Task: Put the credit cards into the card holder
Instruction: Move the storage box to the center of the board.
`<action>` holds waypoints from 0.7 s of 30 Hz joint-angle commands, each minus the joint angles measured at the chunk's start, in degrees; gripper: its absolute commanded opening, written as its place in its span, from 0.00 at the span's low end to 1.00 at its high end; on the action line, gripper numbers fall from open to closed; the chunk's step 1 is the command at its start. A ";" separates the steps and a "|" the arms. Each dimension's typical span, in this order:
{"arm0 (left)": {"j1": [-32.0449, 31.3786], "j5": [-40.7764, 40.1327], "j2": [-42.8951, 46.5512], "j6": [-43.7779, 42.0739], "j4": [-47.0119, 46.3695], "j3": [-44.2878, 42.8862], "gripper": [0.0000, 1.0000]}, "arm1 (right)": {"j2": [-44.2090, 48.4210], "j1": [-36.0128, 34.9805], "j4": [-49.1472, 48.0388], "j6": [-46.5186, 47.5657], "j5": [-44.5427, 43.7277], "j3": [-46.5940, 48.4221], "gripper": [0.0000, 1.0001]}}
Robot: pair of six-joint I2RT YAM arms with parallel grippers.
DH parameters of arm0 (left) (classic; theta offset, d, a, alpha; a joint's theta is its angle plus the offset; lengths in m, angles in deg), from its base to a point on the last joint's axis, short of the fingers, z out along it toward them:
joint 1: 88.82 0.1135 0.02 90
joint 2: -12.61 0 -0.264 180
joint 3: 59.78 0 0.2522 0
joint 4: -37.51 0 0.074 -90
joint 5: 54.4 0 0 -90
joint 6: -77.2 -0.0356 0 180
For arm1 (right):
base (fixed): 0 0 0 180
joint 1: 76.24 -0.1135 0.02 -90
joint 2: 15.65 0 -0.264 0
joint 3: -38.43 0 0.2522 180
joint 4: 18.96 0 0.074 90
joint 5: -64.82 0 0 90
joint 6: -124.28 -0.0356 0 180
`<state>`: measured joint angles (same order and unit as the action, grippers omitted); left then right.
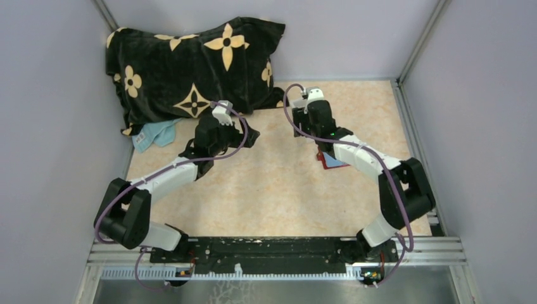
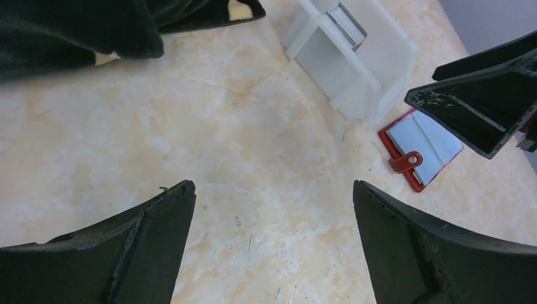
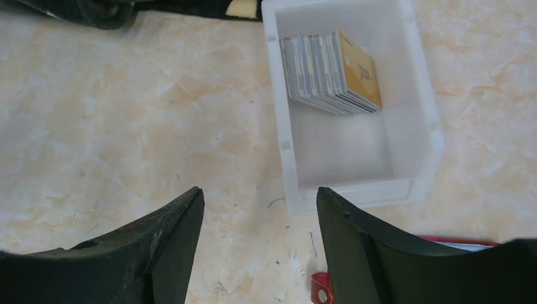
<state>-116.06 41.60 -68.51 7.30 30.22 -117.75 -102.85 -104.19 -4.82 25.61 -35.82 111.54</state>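
The credit cards (image 3: 329, 73) stand in a stack on edge inside a small white tray (image 3: 415, 180), with a tan card at the right end of the stack. In the left wrist view the tray (image 2: 373, 69) shows the cards (image 2: 347, 24) from the side. The red-edged card holder (image 2: 421, 151) lies flat on the near side of the tray, with a pale face and a red snap tab. It also shows under the right arm (image 1: 329, 161). My right gripper (image 3: 259, 193) hangs open over bare table, just short of the tray. My left gripper (image 2: 272, 183) is open and empty, left of the tray.
A black cloth with tan flower shapes (image 1: 190, 63) is heaped at the back left, and a light blue cloth (image 1: 155, 134) lies at its edge. Grey walls close in the table on three sides. A right gripper finger (image 2: 481, 111) shows at the right of the left wrist view.
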 commanded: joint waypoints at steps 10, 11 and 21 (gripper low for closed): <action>-1.50 -5.66 -0.83 0.38 2.16 -2.31 1.00 | -13.44 2.03 -2.77 1.89 2.69 10.38 0.66; -1.57 -5.85 -0.95 0.30 2.09 -2.23 1.00 | -14.16 2.31 -2.82 1.90 3.22 10.85 0.66; -1.58 -6.52 -2.16 1.19 -0.64 -1.12 0.99 | -21.10 3.71 -1.75 3.30 6.69 15.23 0.63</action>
<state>-117.33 36.01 -69.69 8.19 31.88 -118.53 -122.28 -101.30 -5.15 27.71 -31.25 123.00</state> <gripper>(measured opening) 0.997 0.645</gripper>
